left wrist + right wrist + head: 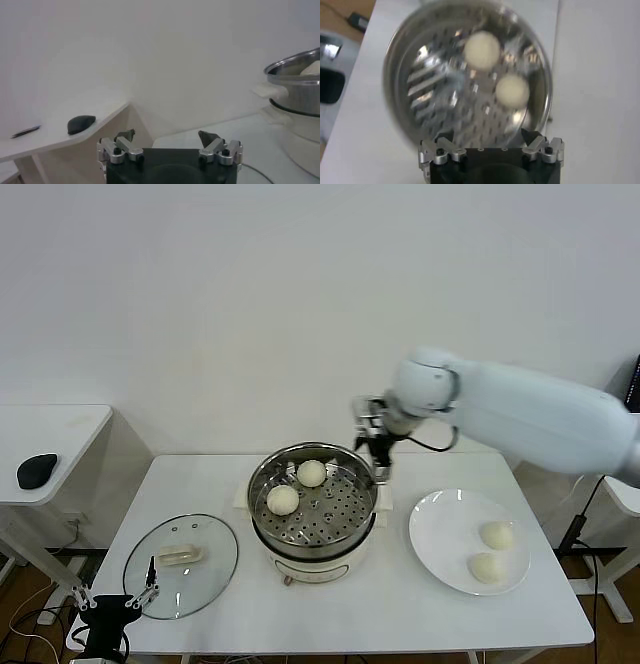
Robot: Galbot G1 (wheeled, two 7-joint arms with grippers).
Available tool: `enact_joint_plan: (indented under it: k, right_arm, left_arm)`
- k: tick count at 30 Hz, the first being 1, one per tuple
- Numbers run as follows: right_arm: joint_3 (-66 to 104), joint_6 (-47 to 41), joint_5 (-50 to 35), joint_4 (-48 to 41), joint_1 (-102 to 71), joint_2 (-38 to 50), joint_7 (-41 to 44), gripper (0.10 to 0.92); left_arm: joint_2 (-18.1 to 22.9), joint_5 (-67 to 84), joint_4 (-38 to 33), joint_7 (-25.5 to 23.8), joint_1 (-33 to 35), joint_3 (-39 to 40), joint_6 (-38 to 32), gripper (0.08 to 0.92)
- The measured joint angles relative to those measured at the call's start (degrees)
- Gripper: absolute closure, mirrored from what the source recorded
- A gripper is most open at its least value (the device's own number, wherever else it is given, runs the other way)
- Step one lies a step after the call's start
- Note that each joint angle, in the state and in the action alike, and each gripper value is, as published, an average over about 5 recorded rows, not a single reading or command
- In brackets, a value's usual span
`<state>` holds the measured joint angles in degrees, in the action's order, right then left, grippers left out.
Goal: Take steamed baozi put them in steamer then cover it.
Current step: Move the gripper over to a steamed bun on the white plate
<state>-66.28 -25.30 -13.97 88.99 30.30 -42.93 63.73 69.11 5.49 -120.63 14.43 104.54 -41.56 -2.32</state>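
Two steamed baozi (pixel 297 486) sit in the steamer (pixel 355 529), two wait on the plate (pixel 440 536); right gripper (pixel 377 452), fingers open and empty, should approach a plate bun from directly above

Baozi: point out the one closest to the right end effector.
It is the rear baozi in the steamer, just left of the right end effector. The other baozi inside sits farther forward-left; two wait on the plate.
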Motion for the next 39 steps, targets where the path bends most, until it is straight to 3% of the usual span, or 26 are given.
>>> enact_joint_plan:
  k: [17,39]
  right_arm:
    - [16.42,6.56,16.27,3.47,-24.17,18.66,1.97,0.203]
    - [30.14,8.44,25.80,0.30,-45.60,19.34,-1.46,0.203]
  left_arm:
    - [-0.38,-0.05,1.10,0.00,0.43,-0.15,0.01,0.177]
    - [0.51,-0.46,1.37,0.04,1.13,-0.59,-0.09,0.177]
